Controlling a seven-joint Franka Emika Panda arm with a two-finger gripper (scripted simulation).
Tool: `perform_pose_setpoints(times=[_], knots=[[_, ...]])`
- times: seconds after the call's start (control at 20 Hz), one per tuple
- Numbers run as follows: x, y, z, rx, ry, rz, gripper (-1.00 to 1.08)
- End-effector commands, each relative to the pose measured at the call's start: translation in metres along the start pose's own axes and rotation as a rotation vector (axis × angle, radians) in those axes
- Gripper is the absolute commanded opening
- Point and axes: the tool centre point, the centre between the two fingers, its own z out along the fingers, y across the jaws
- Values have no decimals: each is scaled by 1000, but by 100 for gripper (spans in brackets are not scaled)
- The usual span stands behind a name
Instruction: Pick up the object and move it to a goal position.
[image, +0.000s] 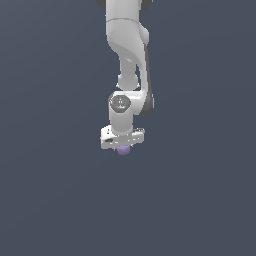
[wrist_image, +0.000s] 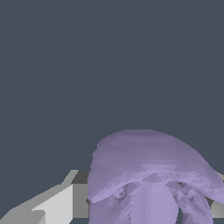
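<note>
Exterior view: a white, glossy, jointed robot arm (image: 129, 55) descends from the top of the frame against a uniform dark slate-grey background (image: 45, 190), ending in a white two-fingered gripper (image: 123, 145) that points downward. A small, matte, lavender-purple rounded lump (image: 123, 150) protrudes just below the gripper's crossbar, at its middle, touching the gripper; only its lower part is visible there. Wrist view: the same lavender lump (wrist_image: 148, 175) fills the lower middle of the picture as a smooth dome above faceted lobes, and a pale grey finger (wrist_image: 52, 203) lies directly against one of its sides. A sliver of a second grey finger shows at the opposite side. The gripper is clenched on the lump, which sits between the fingers. Whether the lump rests on a surface cannot be told.
</note>
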Motion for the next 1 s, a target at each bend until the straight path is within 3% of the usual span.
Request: perform_pose_setpoints(times=[0.0, 0.5, 0.95], knots=[[0, 0, 1, 0, -1, 0, -100], [1, 2, -4, 0, 0, 0, -100], [14, 24, -43, 0, 0, 0, -100]])
